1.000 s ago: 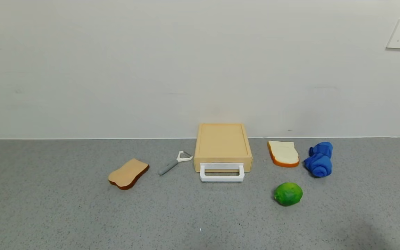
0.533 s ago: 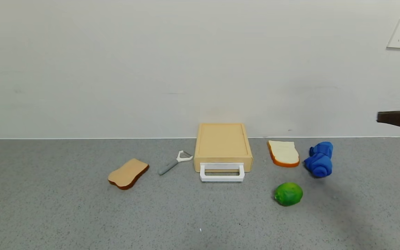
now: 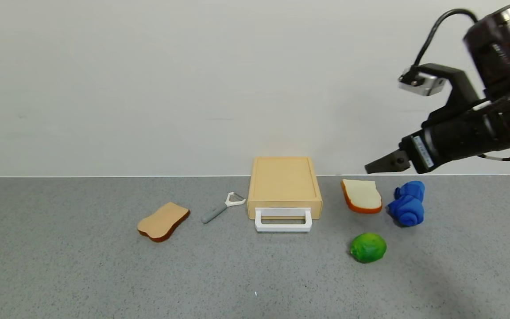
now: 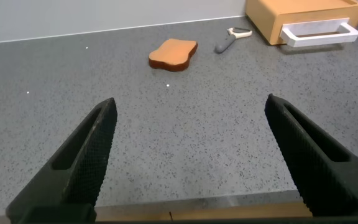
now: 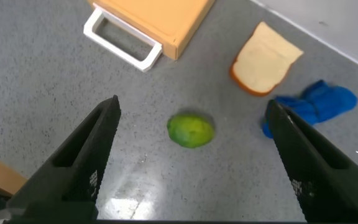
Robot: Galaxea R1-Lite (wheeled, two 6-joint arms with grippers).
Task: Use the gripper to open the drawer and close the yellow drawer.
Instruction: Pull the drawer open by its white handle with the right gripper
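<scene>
The pale yellow-tan drawer [image 3: 284,181] sits at the back of the grey counter against the wall, its tray pushed in and its white loop handle [image 3: 283,220] facing me. My right gripper [image 3: 376,166] hangs in the air to the drawer's right, above the white bread slice, with its fingers pointing left. In the right wrist view the right gripper [image 5: 192,106] is open and empty over the lime, with the drawer [image 5: 160,18] and its handle [image 5: 122,40] farther off. My left gripper [image 4: 190,102] is open and empty, raised by the counter's front edge, far from the drawer [image 4: 297,12].
A tan bread slice [image 3: 163,220] and a peeler [image 3: 222,207] lie left of the drawer. A white bread slice [image 3: 362,195], a blue cloth [image 3: 407,204] and a lime [image 3: 368,247] lie right of it. The wall stands right behind the drawer.
My right arm has come in from the right edge and moved left, now high above the bread slice and blue cloth. The drawer and other objects have not moved.
</scene>
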